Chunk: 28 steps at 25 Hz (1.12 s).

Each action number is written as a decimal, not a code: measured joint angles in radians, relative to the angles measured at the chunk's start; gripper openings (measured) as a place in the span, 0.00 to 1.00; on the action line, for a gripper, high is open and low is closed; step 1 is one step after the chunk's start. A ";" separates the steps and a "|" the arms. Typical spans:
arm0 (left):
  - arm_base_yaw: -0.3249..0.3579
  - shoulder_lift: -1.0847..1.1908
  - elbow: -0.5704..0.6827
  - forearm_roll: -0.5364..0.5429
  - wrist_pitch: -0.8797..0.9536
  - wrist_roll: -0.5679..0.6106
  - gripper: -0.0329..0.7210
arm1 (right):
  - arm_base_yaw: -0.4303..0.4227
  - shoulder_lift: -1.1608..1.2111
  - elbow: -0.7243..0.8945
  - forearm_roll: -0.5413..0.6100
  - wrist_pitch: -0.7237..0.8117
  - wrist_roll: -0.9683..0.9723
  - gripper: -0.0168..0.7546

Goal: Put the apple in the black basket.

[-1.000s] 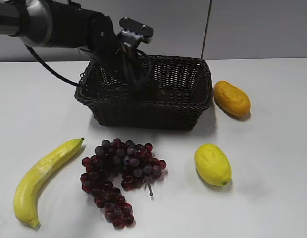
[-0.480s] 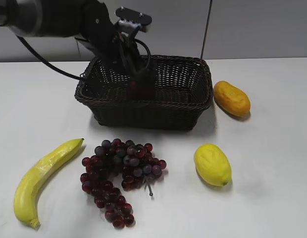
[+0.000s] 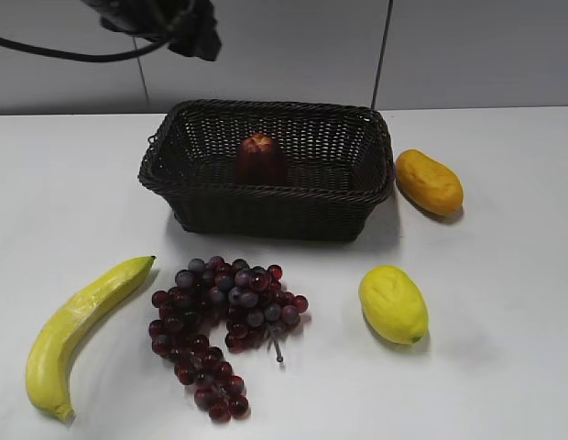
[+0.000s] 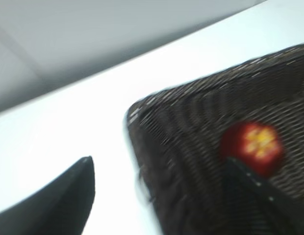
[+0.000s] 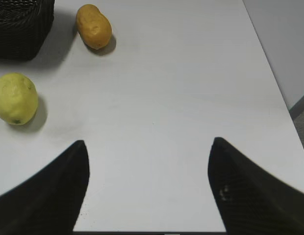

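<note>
White, evenly lit worktop point(image 3: 504, 302); behind it, plain grey wall point(image 3: 476, 50) with two dark vertical seams point(image 3: 383, 55).

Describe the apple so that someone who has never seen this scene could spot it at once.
Find the big dark wicker basket at the back of the white table. The apple sits inside it, about in the middle, the only thing in there. It is one dark red fruit with a paler dimpled top, unlike the bunch of small grapes lying in front of the basket.

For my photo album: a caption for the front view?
Dark red apple resting inside the black wicker basket, other fruit scattered on the white table.
</note>
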<state>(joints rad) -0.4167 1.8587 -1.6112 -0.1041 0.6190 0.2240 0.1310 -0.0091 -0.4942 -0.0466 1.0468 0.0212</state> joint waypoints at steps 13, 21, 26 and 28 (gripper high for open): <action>0.322 -0.038 0.000 0.084 0.555 -0.072 0.83 | 0.000 0.000 0.000 0.000 0.000 0.000 0.76; 0.328 -0.135 0.095 0.147 0.594 -0.072 0.83 | 0.000 0.000 0.000 0.000 0.000 0.000 0.76; 0.328 -0.288 0.295 0.161 0.592 -0.072 0.83 | 0.000 0.000 0.000 0.000 0.000 0.000 0.76; 0.328 -0.355 0.392 0.160 0.565 -0.074 0.83 | 0.000 0.000 0.000 0.000 0.000 0.000 0.76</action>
<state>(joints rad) -0.0883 1.5033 -1.2188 0.0563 1.1837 0.1501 0.1310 -0.0091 -0.4942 -0.0466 1.0468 0.0212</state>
